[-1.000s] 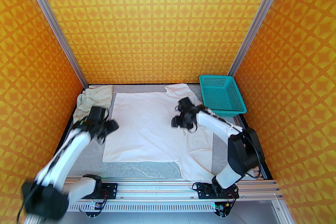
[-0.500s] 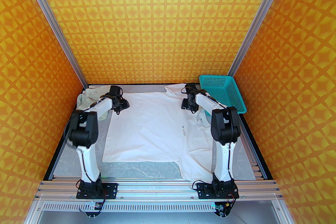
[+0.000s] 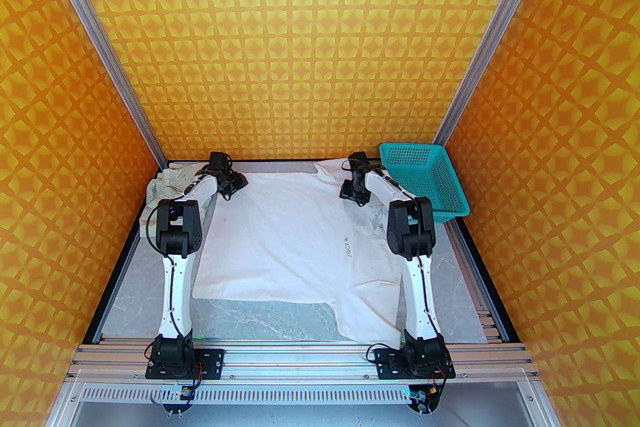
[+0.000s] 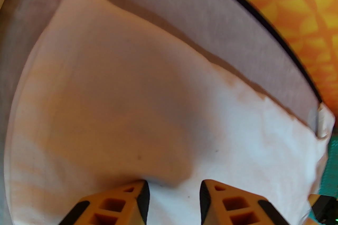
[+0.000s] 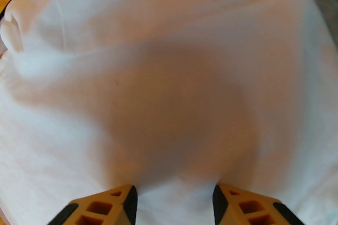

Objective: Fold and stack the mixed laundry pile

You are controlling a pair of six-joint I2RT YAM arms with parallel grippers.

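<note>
Top external: left end effector (image 3: 236, 183) and right end effector (image 3: 349, 193), half-open, empty, atop shirt (image 3: 290, 235).

One shirt (image 3: 300, 240); one beige garment (image 3: 170, 179); one basket (image 3: 452, 209)

White shirt (image 3: 300, 235): soft matt cloth, lightly creased, fine and smooth close up.
Beige-cream piece (image 3: 172, 179): matt cloth, crumpled, puckered along its gathered band.
Basket (image 3: 410, 147): teal plastic mesh with a slight sheen.
Worktop (image 3: 260, 320): smooth grey stone-look surface with pale veins, low sheen.
Frame rail (image 3: 300, 355): bare grooved aluminium, satin finish.
Walls (image 3: 320, 39): flat printed panels in orange and yellow, matt.
Left arm (image 3: 175, 285): smooth white shell, faintly glossy, with matt black joints.
Right arm (image 3: 422, 290): the same white shell and matt black joints.
Left gripper (image 4: 174, 192): orange-yellow moulded plastic with open cells, black matt inner faces.
Right gripper (image 5: 174, 197): the same cellular plastic and black facing.
</note>
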